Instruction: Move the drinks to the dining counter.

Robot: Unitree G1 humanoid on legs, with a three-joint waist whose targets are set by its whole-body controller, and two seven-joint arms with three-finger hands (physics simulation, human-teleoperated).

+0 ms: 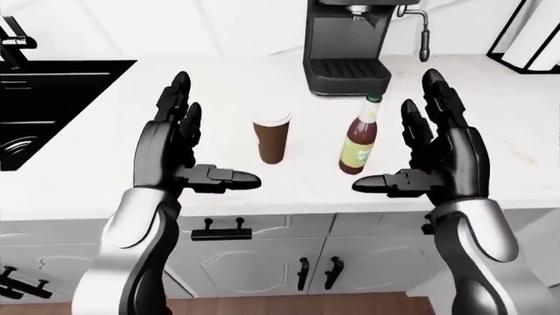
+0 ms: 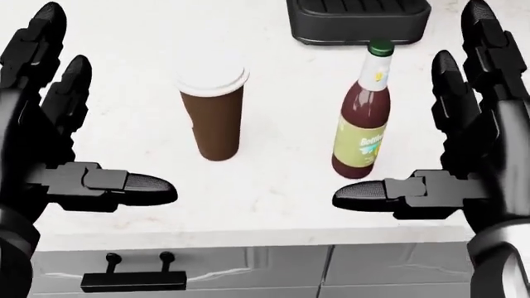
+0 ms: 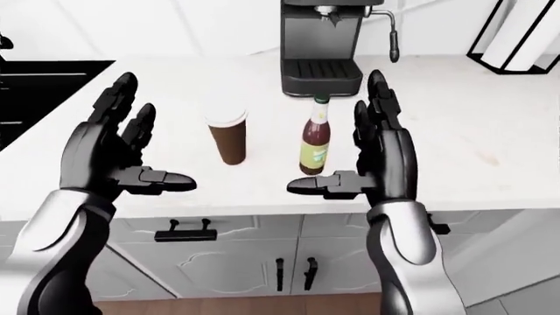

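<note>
White marble-look tabletop (image 1: 105, 177) is seen running across a pale kitchen, above grey panelled cabinet doors (image 1: 262, 266) fitted with black handles. Two drinks are shown standing upright near the tabletop's lower edge in the left-eye view: a brown paper cup with a white lid (image 2: 212, 112) on the left and a dark red glass bottle with a green cap and a pale green label (image 2: 363, 130) on the right. The two are set apart from each other, with bare tabletop between them. Just above the bottle in the same view, a black espresso machine (image 1: 348, 46) is placed against the white wall. A black sink (image 1: 44, 105) is sunk into the tabletop at the far left, and a black wire stand holding a white roll (image 1: 530, 33) is glimpsed at the top right.

Both black hands are held up over the tabletop's edge, palms turned inward. The left hand (image 2: 50, 149) is raised to the left of the cup, its fingers (image 2: 41, 49) spread straight and its thumb pointed toward the cup; nothing is grasped. The right hand (image 2: 472, 155) is held just to the right of the bottle, likewise splayed and empty, its thumb lying below the bottle's base in the head view without being seen to touch it.
</note>
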